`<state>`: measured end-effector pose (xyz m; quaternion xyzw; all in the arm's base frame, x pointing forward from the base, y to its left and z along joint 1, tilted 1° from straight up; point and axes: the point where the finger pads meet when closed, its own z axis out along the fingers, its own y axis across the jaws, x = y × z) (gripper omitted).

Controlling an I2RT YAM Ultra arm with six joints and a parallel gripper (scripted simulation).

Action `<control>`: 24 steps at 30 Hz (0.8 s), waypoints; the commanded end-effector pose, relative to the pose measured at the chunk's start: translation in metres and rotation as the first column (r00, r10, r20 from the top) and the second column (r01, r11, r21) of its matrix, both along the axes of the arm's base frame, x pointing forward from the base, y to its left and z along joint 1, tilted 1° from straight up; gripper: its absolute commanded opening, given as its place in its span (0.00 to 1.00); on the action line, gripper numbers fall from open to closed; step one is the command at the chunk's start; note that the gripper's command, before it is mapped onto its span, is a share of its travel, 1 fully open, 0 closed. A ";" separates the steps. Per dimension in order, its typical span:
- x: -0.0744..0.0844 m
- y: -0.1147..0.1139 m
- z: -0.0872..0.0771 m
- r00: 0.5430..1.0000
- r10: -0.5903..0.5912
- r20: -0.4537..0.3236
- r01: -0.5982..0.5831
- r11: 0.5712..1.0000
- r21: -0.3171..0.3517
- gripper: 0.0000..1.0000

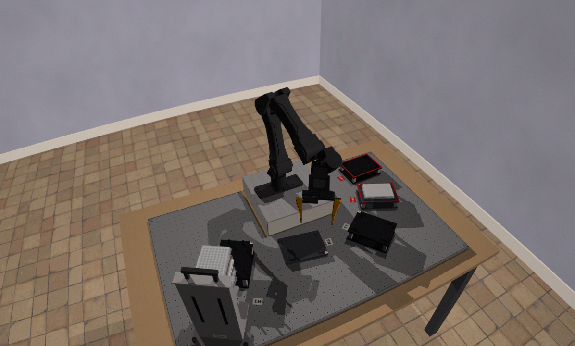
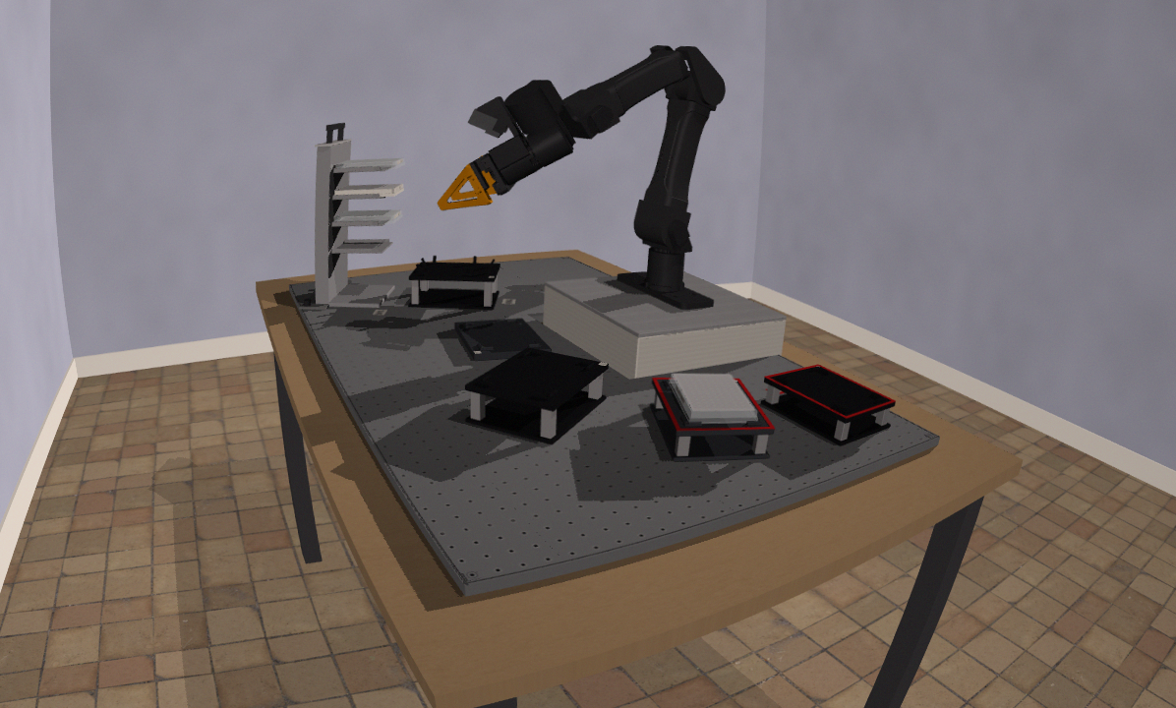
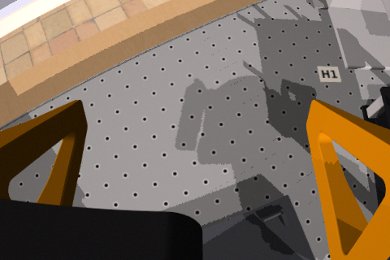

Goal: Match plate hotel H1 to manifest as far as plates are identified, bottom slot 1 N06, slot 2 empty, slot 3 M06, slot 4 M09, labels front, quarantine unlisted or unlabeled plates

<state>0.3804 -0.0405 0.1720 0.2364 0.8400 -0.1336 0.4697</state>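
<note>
The plate hotel H1 stands at the far left end of the deck; it also shows in the top view and at the wrist view's right edge, beside its deck label H1. Pale slabs stick out at its levels. A white well plate shows in its top level. The ID labels are too small to read. My gripper is open and empty. It hangs high above the deck in front of the hotel, clear of it, and shows in the top view and the wrist view.
One red-rimmed quarantine nest holds a white plate; the other is empty. An empty raised black nest, a low flat black nest and a black nest next to the hotel stand on the deck. The arm's pale base block is mid-deck.
</note>
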 end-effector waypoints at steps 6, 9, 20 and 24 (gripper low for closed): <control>-0.001 -0.018 0.014 0.999 0.027 0.046 -0.027 1.000 -0.001 1.00; -0.002 -0.028 0.016 0.998 0.027 0.051 -0.027 1.000 -0.002 1.00; -0.007 -0.057 0.017 0.998 0.027 0.055 -0.027 1.000 -0.006 1.00; -0.008 -0.071 0.022 0.997 0.028 0.067 -0.027 1.000 -0.010 1.00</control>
